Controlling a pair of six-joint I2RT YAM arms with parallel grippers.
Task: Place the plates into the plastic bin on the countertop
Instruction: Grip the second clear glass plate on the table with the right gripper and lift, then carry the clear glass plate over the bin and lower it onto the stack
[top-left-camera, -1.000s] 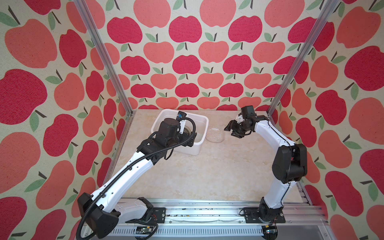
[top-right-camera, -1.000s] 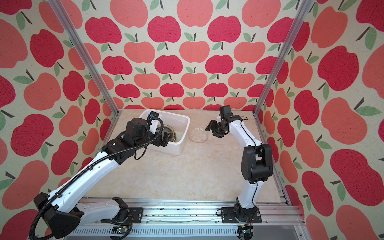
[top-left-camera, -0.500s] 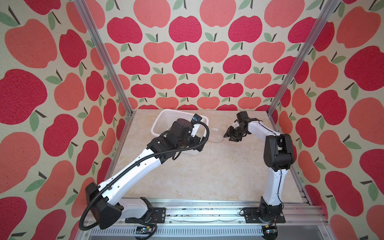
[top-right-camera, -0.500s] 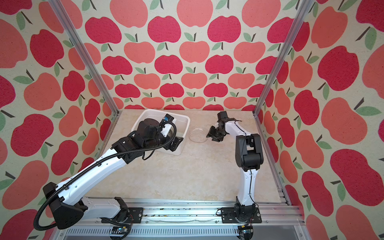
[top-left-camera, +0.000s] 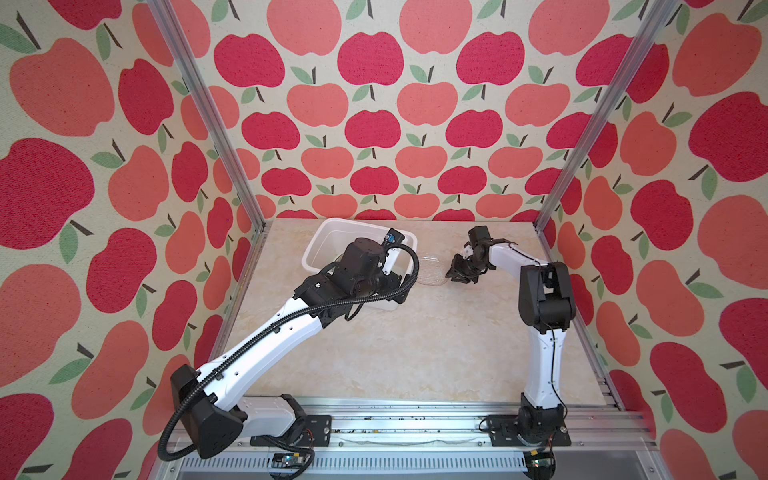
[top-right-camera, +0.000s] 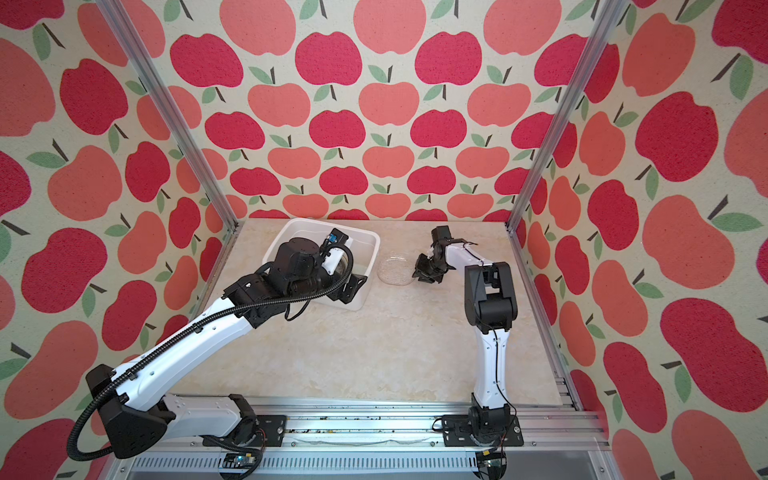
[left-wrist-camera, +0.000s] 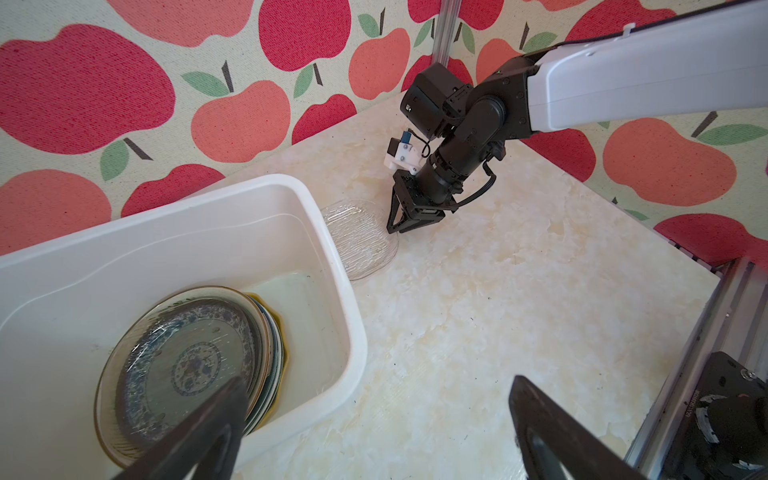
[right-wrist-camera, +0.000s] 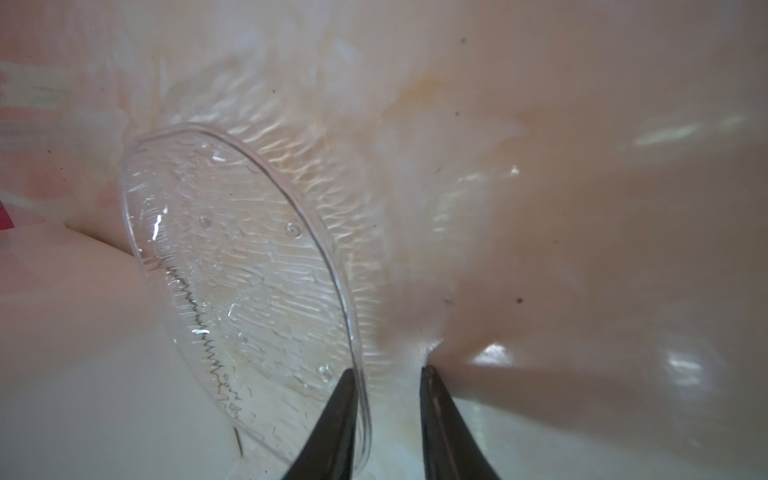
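- Step in hand: pickup of the clear glass plate (top-right-camera: 395, 271), which lies on the countertop (top-right-camera: 395, 345) at frame centre in both top views, just right of the plastic bin (top-right-camera: 372, 249).
- Right gripper (right-wrist-camera: 388, 370): jaws narrow, astride the plate's rim, not yet clamped.
- Left gripper (left-wrist-camera: 378, 380): jaws wide and empty, above the bin wall; the stacked plates (left-wrist-camera: 183, 361) lie inside the bin.
- Next move, as judged: pinch the rim firmly, lift, and clear the bin wall.

Place: a robot test booth in a lab, dressed up as a kitchen corner.
Walls: three cloth panels (top-left-camera: 370, 124) printed with red and pink apples.
Frame: bare aluminium posts (top-left-camera: 203, 104) at the back corners.
Surface: a marble-look countertop (top-left-camera: 415, 357).
Machines: a left arm (top-left-camera: 270, 340) and a right arm (top-left-camera: 540, 365) bolted to a metal rail (top-left-camera: 415, 419) along the front.
Kitchen touch: a white plastic bin (left-wrist-camera: 347, 299) holding stacked plates (left-wrist-camera: 183, 361).
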